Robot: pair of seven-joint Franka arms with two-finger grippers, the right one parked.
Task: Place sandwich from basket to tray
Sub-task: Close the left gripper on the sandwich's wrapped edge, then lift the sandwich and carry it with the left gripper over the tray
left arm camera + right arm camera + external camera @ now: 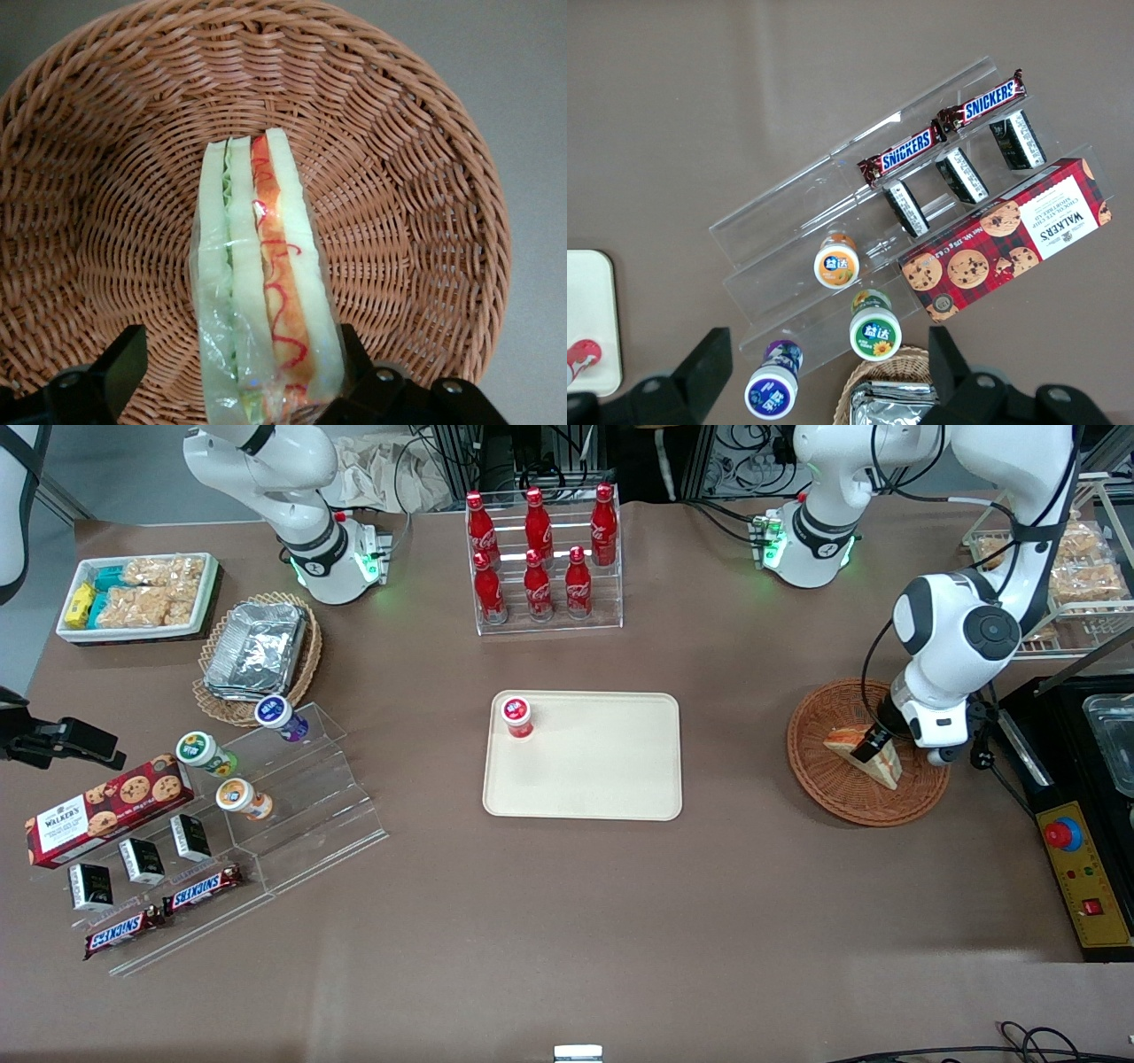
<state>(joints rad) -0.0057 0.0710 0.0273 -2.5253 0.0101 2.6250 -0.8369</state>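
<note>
my gripper [239, 390] is low in the round reddish-brown wicker basket [819, 779], fingers apart around the plastic-wrapped triangular white-bread sandwich [266, 283], not yet clamped. lift and carry to the cream rectangular tray [602, 779] at frame centre remain.

The gripper [873, 746] is down in the basket [828, 779], and the arm hides part of the sandwich [866, 755] and the basket's rim.
</note>
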